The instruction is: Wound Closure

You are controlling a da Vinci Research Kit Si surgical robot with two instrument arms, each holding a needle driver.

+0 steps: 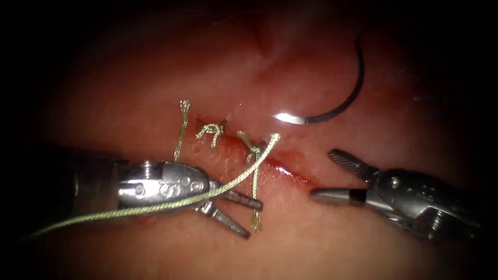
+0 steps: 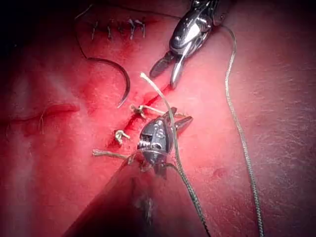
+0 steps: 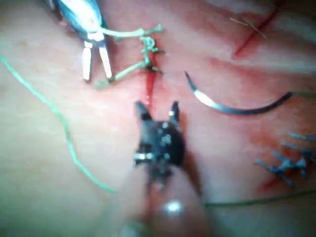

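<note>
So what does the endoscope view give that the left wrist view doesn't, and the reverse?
Endoscope: the left tool with open, empty jaws, seen plainly. Left wrist: a row of dark stitches beyond the needle. Both: the right tool open and empty, the needle lying free on the tissue right of the cut, knotted stitches, thread draped across the left tool.

Endoscope view: looks from above and in front, close on the red, moist tissue and its slit-like cut. Left wrist view: looks along its own shaft, very near. Right wrist view: likewise, along its shaft. Shared by all: cut and curved steel needle.
</note>
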